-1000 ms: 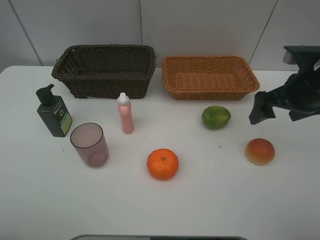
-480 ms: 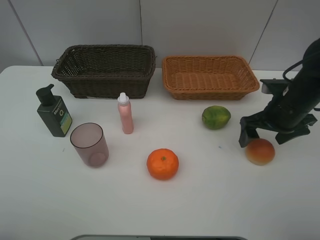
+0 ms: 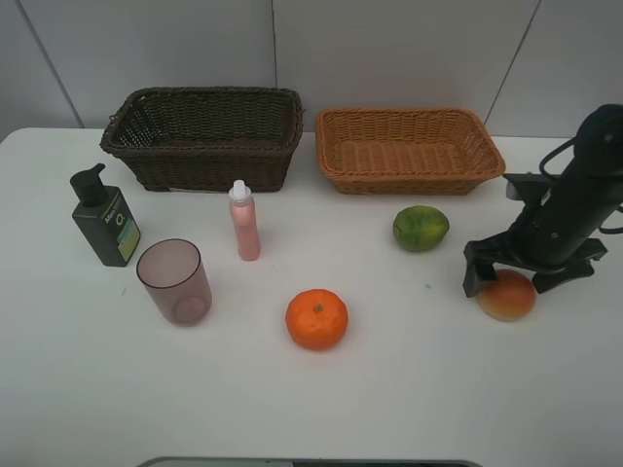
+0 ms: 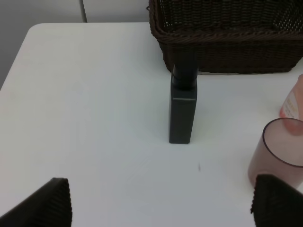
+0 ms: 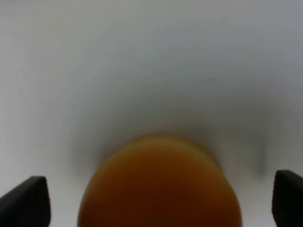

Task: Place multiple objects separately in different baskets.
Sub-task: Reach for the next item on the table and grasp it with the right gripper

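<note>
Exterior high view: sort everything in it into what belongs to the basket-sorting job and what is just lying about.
Belongs to the job:
orange, green fruit, red-yellow fruit, dark green pump bottle, pink bottle, pinkish cup, dark brown basket, orange-tan basket.

Just lying about:
no stray item shows; only the white table and the wall remain.

Our right arm (image 3: 584,185) is matt black, with a rounded upper link and a thin black cable (image 3: 551,154) looping beside it. Our left pincer (image 4: 165,203) shows two blunt black fingers (image 4: 54,203), finely textured.
</note>
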Available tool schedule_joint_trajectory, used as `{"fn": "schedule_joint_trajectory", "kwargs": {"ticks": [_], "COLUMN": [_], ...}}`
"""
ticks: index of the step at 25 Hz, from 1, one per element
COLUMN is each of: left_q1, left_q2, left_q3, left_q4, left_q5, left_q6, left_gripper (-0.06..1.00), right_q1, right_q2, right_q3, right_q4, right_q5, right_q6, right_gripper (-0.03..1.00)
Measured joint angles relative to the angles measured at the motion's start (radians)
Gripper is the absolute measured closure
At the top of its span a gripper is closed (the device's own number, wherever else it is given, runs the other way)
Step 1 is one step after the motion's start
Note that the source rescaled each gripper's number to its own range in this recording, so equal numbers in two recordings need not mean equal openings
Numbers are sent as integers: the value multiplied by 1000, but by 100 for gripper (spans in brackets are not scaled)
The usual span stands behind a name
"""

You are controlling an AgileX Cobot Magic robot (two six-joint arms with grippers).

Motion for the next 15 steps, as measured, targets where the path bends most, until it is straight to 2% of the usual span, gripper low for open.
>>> {"fn": "schedule_joint_trajectory", "kwargs": {"ticks": [11,12,13,15], "left_q1": [0,0,0,0], "left_q2": [0,0,0,0], "left_q3": [0,0,0,0], "left_q4": [0,0,0,0], "left_q5": [0,0,0,0], "left_q6": [0,0,0,0], "left_gripper": [-4,-4,-4,-4], "right_q1": [0,0,0,0], "right_q2": [66,66,66,66], "right_q3": [-12,-12,-12,-12], "right_q4": [0,-7,-12,-24], "right_q5": [2,2,2,-1], "right_q6": [6,6,6,6], "right_gripper": [3,8,18,49]}}
